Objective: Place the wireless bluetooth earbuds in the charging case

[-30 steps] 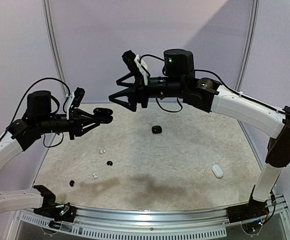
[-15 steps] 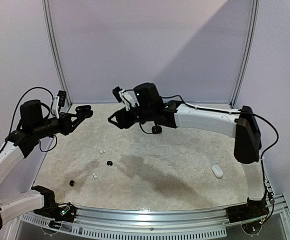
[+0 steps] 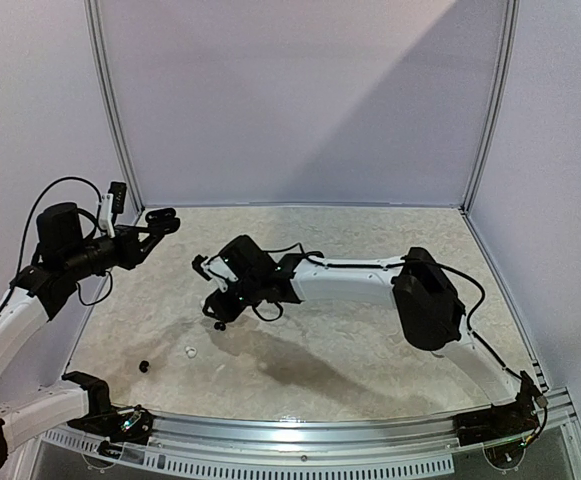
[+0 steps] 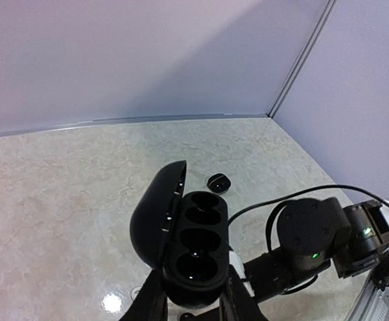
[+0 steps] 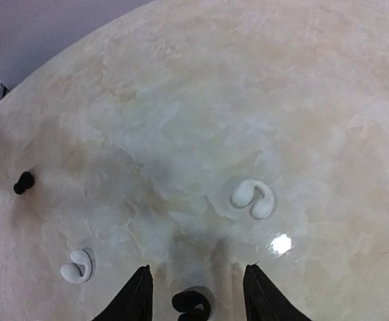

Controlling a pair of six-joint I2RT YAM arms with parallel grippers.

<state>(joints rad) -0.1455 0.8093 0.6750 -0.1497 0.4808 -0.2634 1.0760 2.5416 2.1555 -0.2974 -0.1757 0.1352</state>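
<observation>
The left gripper (image 3: 155, 225) is clamped on the open black charging case (image 4: 195, 249), held above the table (image 3: 370, 350) near its left edge. Right of the case and nearer lie 2 loose earbuds, a stray black earbud (image 3: 144, 366) and a white earbud (image 3: 190, 351). Further right, the right gripper (image 5: 197, 271) is half open at the tabletop. A second black earbud (image 5: 191, 302) lies between its fingers, touching neither. Bare tabletop lies beyond.

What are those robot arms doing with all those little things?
The left gripper holds the open black charging case up off the table. The right gripper is down low, open, its fingers either side of a black earbud, not yet gripping it. Two white earbuds and another black earbud lie nearby.
</observation>
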